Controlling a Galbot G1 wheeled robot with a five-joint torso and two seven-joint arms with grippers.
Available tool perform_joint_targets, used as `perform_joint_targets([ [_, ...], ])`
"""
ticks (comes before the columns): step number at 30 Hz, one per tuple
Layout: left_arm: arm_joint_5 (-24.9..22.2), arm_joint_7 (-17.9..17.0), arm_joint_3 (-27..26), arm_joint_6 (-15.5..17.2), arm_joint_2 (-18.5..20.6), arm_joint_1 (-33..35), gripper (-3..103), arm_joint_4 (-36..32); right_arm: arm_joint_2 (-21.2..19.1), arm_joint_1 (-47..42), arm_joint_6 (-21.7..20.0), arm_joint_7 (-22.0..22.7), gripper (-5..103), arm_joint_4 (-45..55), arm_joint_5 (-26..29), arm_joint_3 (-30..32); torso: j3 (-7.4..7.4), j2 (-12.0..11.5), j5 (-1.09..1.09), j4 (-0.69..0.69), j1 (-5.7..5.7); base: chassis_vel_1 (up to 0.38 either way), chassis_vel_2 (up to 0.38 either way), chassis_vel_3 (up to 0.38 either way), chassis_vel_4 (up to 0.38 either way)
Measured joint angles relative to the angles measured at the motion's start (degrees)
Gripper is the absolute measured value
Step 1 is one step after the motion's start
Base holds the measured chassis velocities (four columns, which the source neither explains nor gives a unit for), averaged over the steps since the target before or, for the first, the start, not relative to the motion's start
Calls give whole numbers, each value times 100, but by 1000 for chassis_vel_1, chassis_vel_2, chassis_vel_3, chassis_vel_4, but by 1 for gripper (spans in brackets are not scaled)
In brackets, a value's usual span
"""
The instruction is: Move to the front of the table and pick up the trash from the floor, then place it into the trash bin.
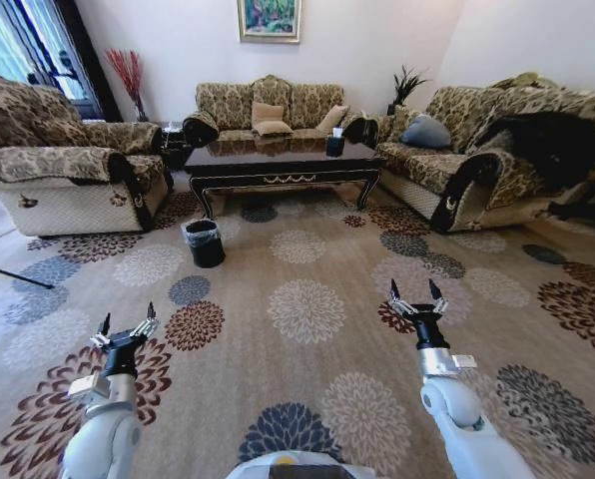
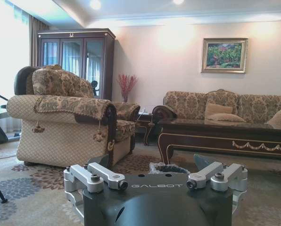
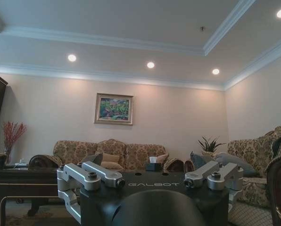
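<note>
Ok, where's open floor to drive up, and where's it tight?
Open carpet runs from both open grippers, left and right, up to the table. It is tighter at the table's left corner, where the trash bin stands near the armchair.

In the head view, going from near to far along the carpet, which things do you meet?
Left gripper and right gripper, both open, → trash bin → table → far sofa → painting.
</note>
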Motion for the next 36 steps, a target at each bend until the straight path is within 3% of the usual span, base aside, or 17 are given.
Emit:
perform_joint_targets([
  [36,0,0,0,-1,0,0,100,0,0,0,0,0,100,0,0,0,535,809,0,0,275,0,0,0,0],
])
